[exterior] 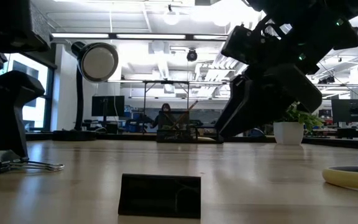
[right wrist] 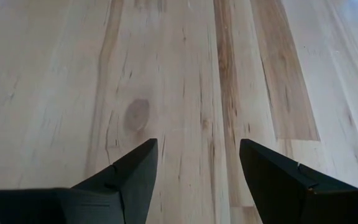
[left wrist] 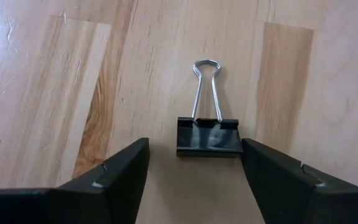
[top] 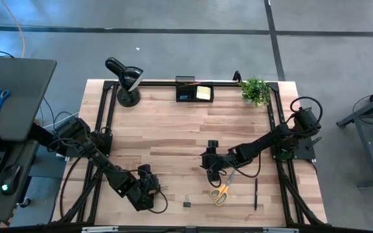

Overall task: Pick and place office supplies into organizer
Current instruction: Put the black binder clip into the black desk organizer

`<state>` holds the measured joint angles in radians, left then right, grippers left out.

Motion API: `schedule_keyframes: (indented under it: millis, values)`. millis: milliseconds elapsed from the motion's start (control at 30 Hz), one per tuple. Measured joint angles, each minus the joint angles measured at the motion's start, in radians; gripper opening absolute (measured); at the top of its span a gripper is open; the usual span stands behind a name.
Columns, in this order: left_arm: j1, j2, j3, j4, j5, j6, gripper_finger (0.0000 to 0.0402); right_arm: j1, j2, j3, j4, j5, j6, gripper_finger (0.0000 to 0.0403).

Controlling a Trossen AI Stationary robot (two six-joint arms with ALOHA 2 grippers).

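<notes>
A black binder clip [left wrist: 209, 137] with silver wire handles lies flat on the wooden table near its near edge. My left gripper [left wrist: 194, 149] is open and low over it, one finger on either side of the clip's black body. Seen from above, it [top: 155, 189] is left of a second binder clip [top: 187, 202]. My right gripper [top: 210, 169] hangs open over bare wood [right wrist: 185, 93], just beyond the yellow-handled scissors [top: 222, 191]. A black pen [top: 256, 194] lies to their right. The black organizer [top: 195, 92] stands at the far edge, with a yellow sticky-note pad [top: 204, 92] in it.
A black desk lamp [top: 125, 81] stands at the far left corner and a small potted plant [top: 254, 90] at the far right. A side table with blue-handled scissors [top: 0, 97] lies off the table's left. Bare wood fills the table's middle.
</notes>
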<state>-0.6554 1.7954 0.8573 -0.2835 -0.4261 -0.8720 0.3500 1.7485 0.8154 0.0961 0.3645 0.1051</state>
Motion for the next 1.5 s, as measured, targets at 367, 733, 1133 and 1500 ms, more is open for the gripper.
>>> schedule_keyframes:
  millis: [367,733,1133,1500]
  values:
    - [0.001,0.003,-0.002,0.03,-0.016,0.003,0.016,0.0,0.0,0.0,-0.002,0.0,0.003,0.0222]
    - [0.001,0.004,-0.002,0.051,-0.032,0.014,0.0137,0.0,0.0,0.0,-0.01,-0.001,0.005,0.0222]
    - [0.083,0.003,0.051,0.058,-0.064,0.07,0.0137,0.024,-0.123,0.0,-0.08,0.037,0.148,0.0222]
    - [0.265,-0.023,0.096,0.068,-0.05,0.342,0.0136,0.174,-0.305,0.001,-0.358,0.337,0.319,0.0222]
